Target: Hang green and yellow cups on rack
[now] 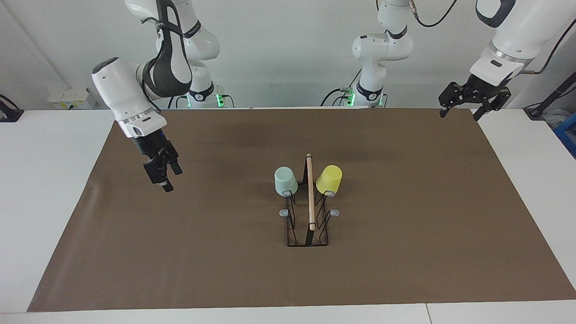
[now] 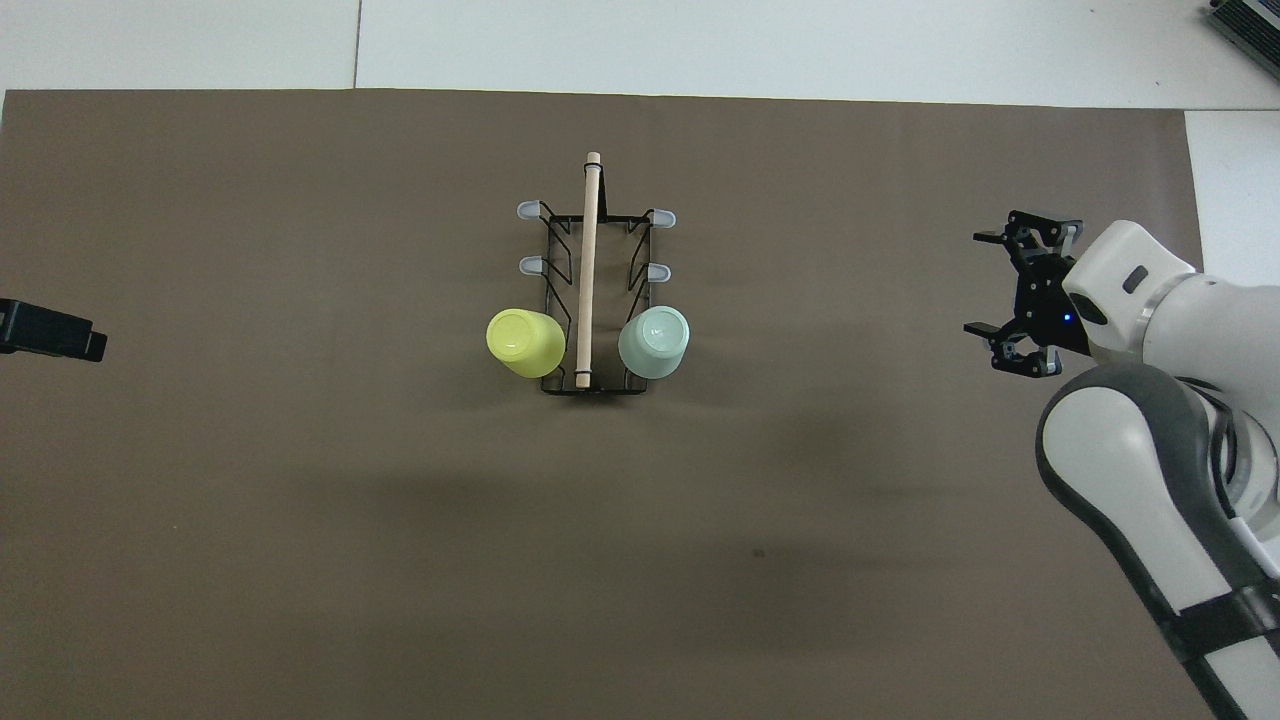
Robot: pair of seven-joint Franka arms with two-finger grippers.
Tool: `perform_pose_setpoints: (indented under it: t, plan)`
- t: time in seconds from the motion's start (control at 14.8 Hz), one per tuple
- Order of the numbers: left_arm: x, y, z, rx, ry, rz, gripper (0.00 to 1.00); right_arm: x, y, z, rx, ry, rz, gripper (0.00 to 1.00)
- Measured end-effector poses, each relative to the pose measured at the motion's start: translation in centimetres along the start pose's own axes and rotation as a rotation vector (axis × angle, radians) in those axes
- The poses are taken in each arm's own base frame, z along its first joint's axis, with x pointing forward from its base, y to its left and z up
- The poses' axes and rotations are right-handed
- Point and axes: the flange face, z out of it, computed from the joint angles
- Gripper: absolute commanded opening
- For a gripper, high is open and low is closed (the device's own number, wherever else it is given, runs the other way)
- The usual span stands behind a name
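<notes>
Brown paper [image 1: 405, 252] covers the desk [image 1: 45, 202], and its bare edge lies closest to the facing camera. It gives the things a soft, flat floor to stand on.

On the middle of the paper stands the rack [image 1: 310, 193], with its wooden rod [image 2: 587, 270] running along the top. Grey-tipped prongs stick out from both sides so cups can sit on them.

Both cups hang upside down on the pair of prongs nearest the robots, one on each side of the rod. They are tipped mouth down so the prong goes up inside and holds them. The green cup [image 1: 285, 181] is on the side toward the right arm's end of the desk. The yellow cup [image 1: 329, 179] is on the side toward the left arm's end. The other four prongs are bare.

It looks like the job is done, since both cups are hung up.

The right claw [image 1: 167, 176] hangs over the paper, well apart from the rack, with its fingers spread and nothing in them. The left claw [image 1: 463, 104] hangs over the paper's corner at its own end of the desk, also spread wide and holding nothing. I think both arms pulled away so they will not bump the cups.
</notes>
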Motion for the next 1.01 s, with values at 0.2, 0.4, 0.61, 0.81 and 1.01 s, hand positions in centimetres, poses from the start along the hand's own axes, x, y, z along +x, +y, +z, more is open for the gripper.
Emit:
perform_pose_setpoints:
  t: [0.2,0.4,0.61,0.81,1.01]
  plan:
    - [0.0,-0.1,0.0,0.000,0.000,-0.002,1.00,0.5,-0.1,0.0,0.099,-0.146,0.068,1.00]
    - [-0.1,-0.3,0.0,-0.008,0.001,-0.007,1.00,1.3,0.3,-0.8,0.168,-0.265,0.213,1.00]
    - [-0.1,-0.5,0.0,-0.012,0.002,-0.010,1.00,1.9,1.6,-2.8,0.198,-0.331,0.353,1.00]
    - [-0.2,-0.5,0.1,-0.013,-0.001,-0.012,1.00,2.3,3.2,-5.3,0.176,-0.363,0.542,1.00]
    - [-0.2,-0.5,0.1,-0.013,-0.002,-0.012,1.00,2.8,4.5,-7.6,0.130,-0.399,0.820,1.00]
